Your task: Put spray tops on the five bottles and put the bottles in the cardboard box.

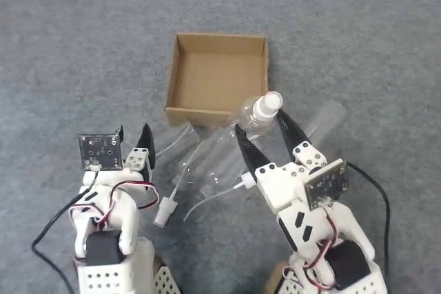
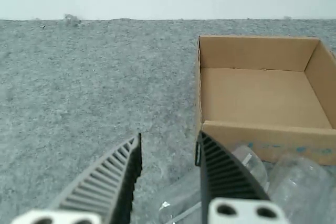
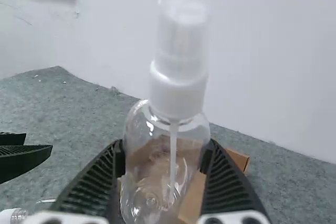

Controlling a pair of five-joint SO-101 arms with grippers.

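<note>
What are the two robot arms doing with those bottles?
The right gripper holds a clear bottle with its white spray top on, at the front edge of the cardboard box. No bottle is in the box yet. The left gripper is open beside the other bottles lying on the carpet, near a loose spray top.

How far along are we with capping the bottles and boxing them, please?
One bottle has its spray top on and sits in the right pincer near the cardboard box, which holds nothing yet. The left pincer is open and empty. The other bottles lie on the carpet before the box, a loose spray top beside them; they need boxing, and all but the leftmost need capping.
</note>
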